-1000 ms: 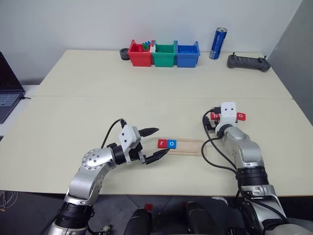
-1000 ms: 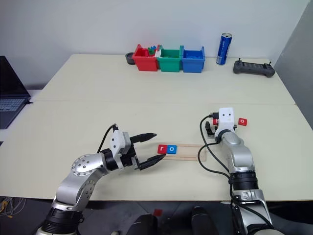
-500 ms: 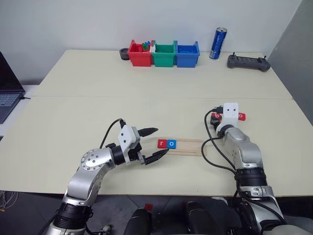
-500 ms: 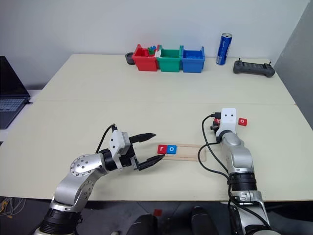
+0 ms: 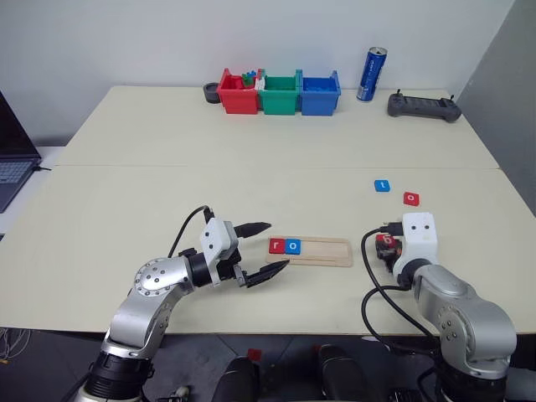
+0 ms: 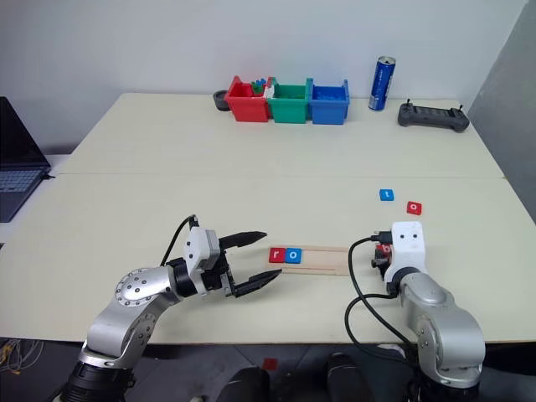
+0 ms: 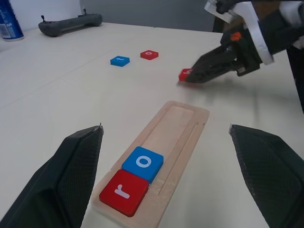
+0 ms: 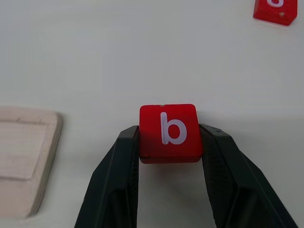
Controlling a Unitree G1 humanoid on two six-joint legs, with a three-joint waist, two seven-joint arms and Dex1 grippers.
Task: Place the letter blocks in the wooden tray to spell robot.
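So the wooden tray (image 5: 311, 249) sits near the front-middle of the bench (image 5: 167, 193), with a red r block (image 5: 276, 246) and a blue o block (image 5: 292, 246) touching each other at its left end; the rest of the groove to their right is bare. Right gripper (image 8: 168, 142) has its fingers (image 8: 116, 175) pinched on both sides of the red b block (image 8: 168, 130), down at the bench surface just off the tray's right end, with a strip of bare bench between block and tray edge. Left gripper (image 5: 266, 248) hangs just left of the tray with fingers spread wide, holding nothing, tips either side of the tray's left end without touching. Two more blocks lie loose farther back on the right: a blue t block (image 5: 382, 186) and a red o block (image 5: 410, 198), near each other but apart. So five blocks: three red, two blue. Lots of open bench in the middle and on the left. Along the back edge: three bins (image 5: 280, 92) (red, green, blue) in a row, one blue can (image 5: 372, 74), one dark controller (image 5: 424, 105). A laptop (image 5: 12, 159) pokes in at the far left.
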